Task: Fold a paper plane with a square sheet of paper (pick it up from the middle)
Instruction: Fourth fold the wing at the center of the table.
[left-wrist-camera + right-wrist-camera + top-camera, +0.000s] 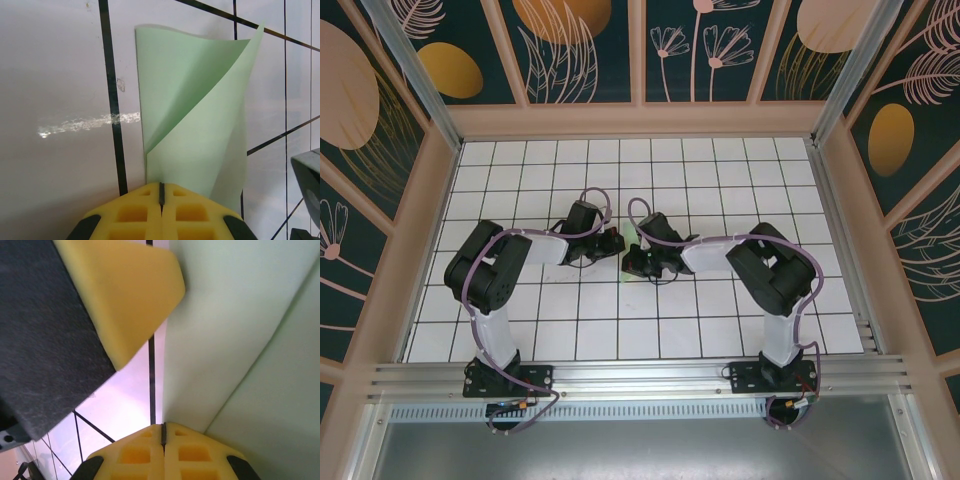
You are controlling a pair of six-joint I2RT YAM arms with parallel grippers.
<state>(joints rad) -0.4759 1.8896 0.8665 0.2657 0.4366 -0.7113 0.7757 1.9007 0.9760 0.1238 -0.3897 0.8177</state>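
Two arms, two end effectors, one folded green paper sheet

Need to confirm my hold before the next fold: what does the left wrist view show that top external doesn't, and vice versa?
Left wrist: the paper curls upward in two overlapping flaps, its lower end pinched in the shut left gripper.
Top external: the right gripper meets the left one almost tip to tip near the middle, with just a sliver of green between them.
Both: the pale green paper over the white grid table.
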